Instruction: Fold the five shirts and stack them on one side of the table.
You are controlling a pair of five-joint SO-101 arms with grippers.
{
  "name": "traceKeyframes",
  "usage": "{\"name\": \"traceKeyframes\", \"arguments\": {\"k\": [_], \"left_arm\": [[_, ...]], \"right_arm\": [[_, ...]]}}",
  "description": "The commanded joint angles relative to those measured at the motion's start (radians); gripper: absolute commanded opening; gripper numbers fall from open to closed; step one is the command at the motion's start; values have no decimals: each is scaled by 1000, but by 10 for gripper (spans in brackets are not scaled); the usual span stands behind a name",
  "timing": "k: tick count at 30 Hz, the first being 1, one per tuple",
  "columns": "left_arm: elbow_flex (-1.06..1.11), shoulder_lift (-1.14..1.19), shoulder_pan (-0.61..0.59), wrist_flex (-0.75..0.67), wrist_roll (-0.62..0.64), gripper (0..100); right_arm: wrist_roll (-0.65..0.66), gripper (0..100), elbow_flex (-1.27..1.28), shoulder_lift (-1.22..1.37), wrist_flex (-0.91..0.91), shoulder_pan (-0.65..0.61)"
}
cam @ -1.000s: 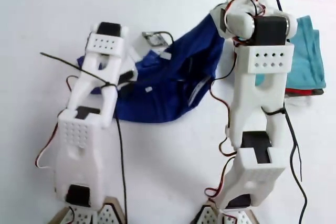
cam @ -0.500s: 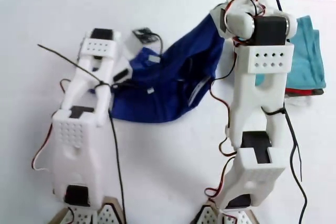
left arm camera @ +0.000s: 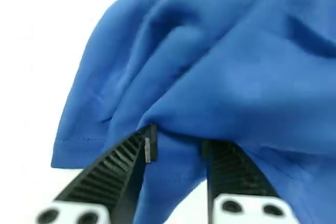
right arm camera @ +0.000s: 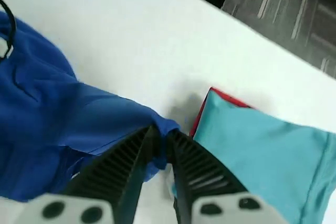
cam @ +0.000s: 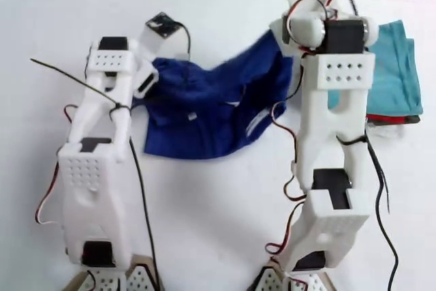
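L gripper (left arm camera: pixel 178 148): jaws open at a bunched fold of the blue shirt (cam: pixel 211 117), cloth not pinched btwn the pads. R gripper (right arm camera: pixel 161 136): jaws pressed nearly together, nipping a corner hem of the same garment. The blue shirt lies crumpled and unfolded at upper centre of the high view, spanning btwn the two grippers, lower edge resting on the white table (cam: pixel 218 209). A folded teal shirt (cam: pixel 402 73) sits at upper right of the high view, stacked on a red shirt (cam: pixel 390 120) w/ only a thin red edge showing beneath.
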Motion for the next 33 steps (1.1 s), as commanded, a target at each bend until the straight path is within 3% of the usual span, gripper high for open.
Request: {"name": "traceKeyframes", "arguments": {"k": [1,4,8,12,16,21,26,29,33], "left_arm": [[-4,-9,-17,-17,15,160],[-4,-9,-18,-18,21,158],[-5,-9,-41,-75,138,161],[-18,40,-72,-175,178,161],[-105,143,-94,-184,178,161],[-338,226,-100,-78,272,161],[-573,269,-94,61,322,162],[-679,278,-94,203,305,162],[-751,281,-64,388,161,162]], "right_arm": [[-2,21,48,-16,10,-4],[-84,21,94,-82,12,-10],[-147,21,298,-266,-39,-21],[-144,21,736,-473,-249,-5],[-143,21,1215,-638,-504,25],[-141,20,1628,-751,-797,31],[-141,20,1760,-760,-912,65],[-144,20,1763,-760,-946,120],[-146,20,1768,-757,-1009,156]]}}
